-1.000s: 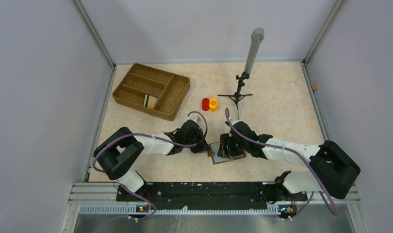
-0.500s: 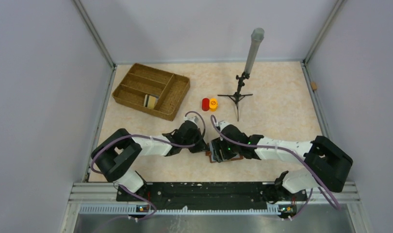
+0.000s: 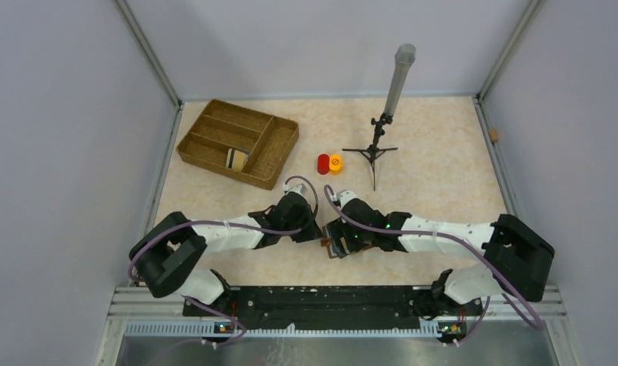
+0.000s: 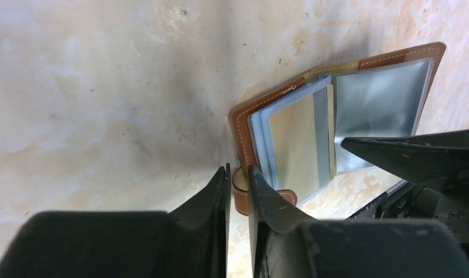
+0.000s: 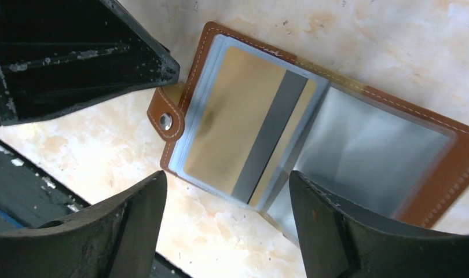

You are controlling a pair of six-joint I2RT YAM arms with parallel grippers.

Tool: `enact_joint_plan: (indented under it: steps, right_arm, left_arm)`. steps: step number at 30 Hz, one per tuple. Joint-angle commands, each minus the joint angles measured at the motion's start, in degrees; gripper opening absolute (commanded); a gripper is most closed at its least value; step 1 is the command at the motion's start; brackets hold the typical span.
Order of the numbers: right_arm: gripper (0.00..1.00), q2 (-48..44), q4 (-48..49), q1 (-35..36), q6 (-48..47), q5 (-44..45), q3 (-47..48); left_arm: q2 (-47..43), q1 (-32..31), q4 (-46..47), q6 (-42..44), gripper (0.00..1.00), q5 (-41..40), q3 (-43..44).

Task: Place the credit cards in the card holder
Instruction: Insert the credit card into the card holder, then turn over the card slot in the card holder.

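The holder (image 5: 446, 174) lay open on the surface (image 5: 365, 35) at the centre of the top view, a gold card (image 5: 232, 116) in its left half. The left jaws stood slightly parted at its strap (image 5: 165, 119); the right jaws stood apart above it. We judged that, if held by the strap alone, it could pivot.

both arms reach inward from the near corners of the table and lie low, elbows bent outward. their wrists meet just in from the middle of the near edge. the left arm (image 3: 233, 229) runs to the right. the left gripper (image 4: 238, 169) is tipped down at the tabletop, its fingers (image 4: 212, 197) drawn almost together with only a thin slit between them. the right arm (image 3: 436, 232) runs to the left. the right gripper (image 5: 226, 176) is just beside the left one, angled down, with its fingers (image 5: 134, 214) spread wide apart.
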Motion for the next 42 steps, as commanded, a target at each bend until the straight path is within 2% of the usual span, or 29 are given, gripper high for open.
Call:
enact_joint_plan:
  steps: [1, 8, 14, 20, 26, 32, 39, 42]
  right_arm:
    - [0.77, -6.0, -4.1, 0.7, 1.2, 1.8, 3.9]
    - [0.79, -9.8, -13.1, -0.8, 4.1, 6.7, 7.2]
    - [0.78, -11.1, -17.8, -6.3, 6.4, 11.5, 5.3]
    - [0.78, -10.8, -16.0, -10.6, 7.5, 10.1, 0.8]
    - [0.69, -8.3, -13.2, -12.0, 8.3, 8.6, -1.7]
    - [0.66, -6.7, -11.6, -12.7, 8.6, 7.9, -2.6]
    - [0.65, -5.8, -11.1, -13.0, 8.9, 8.1, -2.9]
    - [0.64, -5.3, -11.0, -13.4, 8.9, 8.3, -3.1]
  left_arm:
    - [-4.8, -0.1, -4.9, 2.5, 0.26, -4.4, 0.5]
    - [-7.5, 0.0, -8.1, 2.8, 0.51, -4.4, 1.4]
    - [-7.4, -0.1, -5.9, 2.2, 0.66, -0.7, 2.5]
    - [-4.4, -0.7, -2.7, 1.5, 0.76, 2.7, 3.0]
    - [-1.2, -1.7, -4.7, 2.2, 0.77, 3.6, 5.3]
    - [0.2, -1.8, -9.7, 2.6, 0.67, 1.9, 6.4]
    - [3.0, -2.0, -10.4, 3.2, 0.65, 2.3, 7.7]
    - [3.2, -2.1, -11.9, 3.8, 0.59, 2.2, 8.4]
